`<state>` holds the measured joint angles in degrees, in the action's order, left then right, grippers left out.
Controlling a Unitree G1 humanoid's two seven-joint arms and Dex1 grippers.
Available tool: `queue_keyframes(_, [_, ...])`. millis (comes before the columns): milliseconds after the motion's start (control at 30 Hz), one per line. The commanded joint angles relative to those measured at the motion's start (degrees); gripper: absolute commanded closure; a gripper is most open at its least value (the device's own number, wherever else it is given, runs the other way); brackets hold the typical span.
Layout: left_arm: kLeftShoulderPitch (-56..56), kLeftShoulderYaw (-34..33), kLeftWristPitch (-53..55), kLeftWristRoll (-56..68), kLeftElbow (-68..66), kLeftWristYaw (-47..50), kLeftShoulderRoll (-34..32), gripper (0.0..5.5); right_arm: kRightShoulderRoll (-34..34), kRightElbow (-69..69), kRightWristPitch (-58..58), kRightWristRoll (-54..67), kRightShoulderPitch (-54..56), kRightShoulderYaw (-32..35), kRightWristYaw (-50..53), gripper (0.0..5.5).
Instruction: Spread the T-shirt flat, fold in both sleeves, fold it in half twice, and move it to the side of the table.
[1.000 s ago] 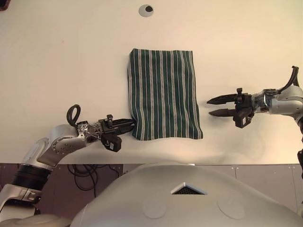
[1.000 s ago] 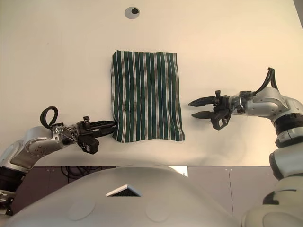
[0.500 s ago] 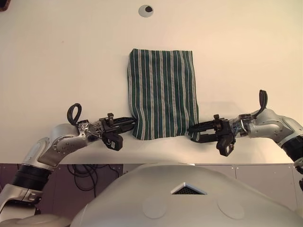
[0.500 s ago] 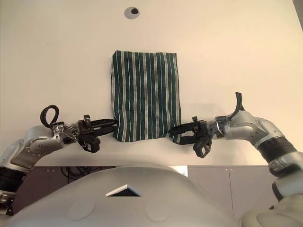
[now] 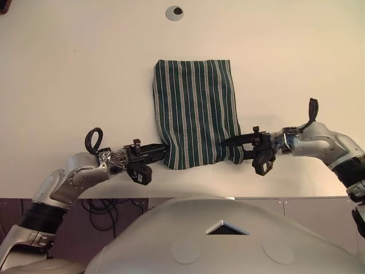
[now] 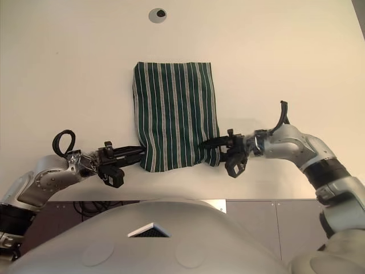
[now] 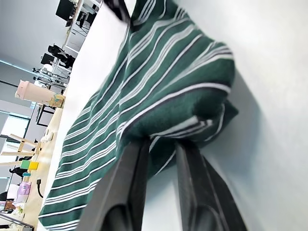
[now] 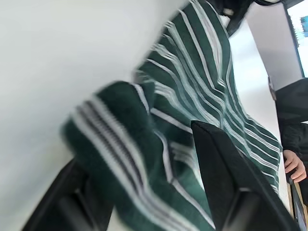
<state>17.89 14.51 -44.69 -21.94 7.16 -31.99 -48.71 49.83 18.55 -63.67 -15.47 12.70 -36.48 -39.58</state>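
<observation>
Where the left gripper (image 5: 163, 149) meets the near left corner of the folded green striped T-shirt (image 5: 197, 108), its two fingers are slightly apart on the cloth; the right gripper (image 5: 229, 147), fingers set wider, is closing on the bunched near right corner. Beyond both near corners, the shirt lies flat in the middle of the pale table (image 5: 85, 74)

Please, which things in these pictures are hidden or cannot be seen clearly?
1. Head views: the sleeves and lower layers of the green T-shirt with white stripes, hidden under its top layer.
2. Head views: the small round disc with a dark centre at the white table's far edge, too small to identify.
3. Left wrist view: objects in the room behind, too small.
</observation>
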Motion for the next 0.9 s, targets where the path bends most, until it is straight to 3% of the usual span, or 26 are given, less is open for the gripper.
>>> queue_keyframes(33, [-0.41,0.40,0.98,0.35,0.37,-1.16,-0.50,4.77,1.22,4.99,6.12,-2.64,1.47,-3.45,-9.23,3.54])
queue_keyframes(233, [-1.43,-0.02,1.80,1.90,0.56,-1.53,-0.13,5.50,2.37,4.28,5.56,1.27,0.88,-3.83,-12.55,4.63])
queue_keyframes(433, [-1.83,0.97,4.61,4.68,4.04,-3.07,0.44,5.50,1.08,4.97,4.56,7.51,1.60,-3.82,-15.13,5.45])
queue_keyframes(700, [2.34,2.13,13.13,11.72,10.69,-12.83,-5.08,5.50,4.43,0.57,5.86,19.64,-0.37,-3.23,-23.38,5.49])
queue_keyframes(900, [1.96,1.12,21.91,16.43,18.10,-16.50,-5.43,5.50,9.11,-7.74,10.66,28.97,-4.28,-1.21,-29.64,5.50])
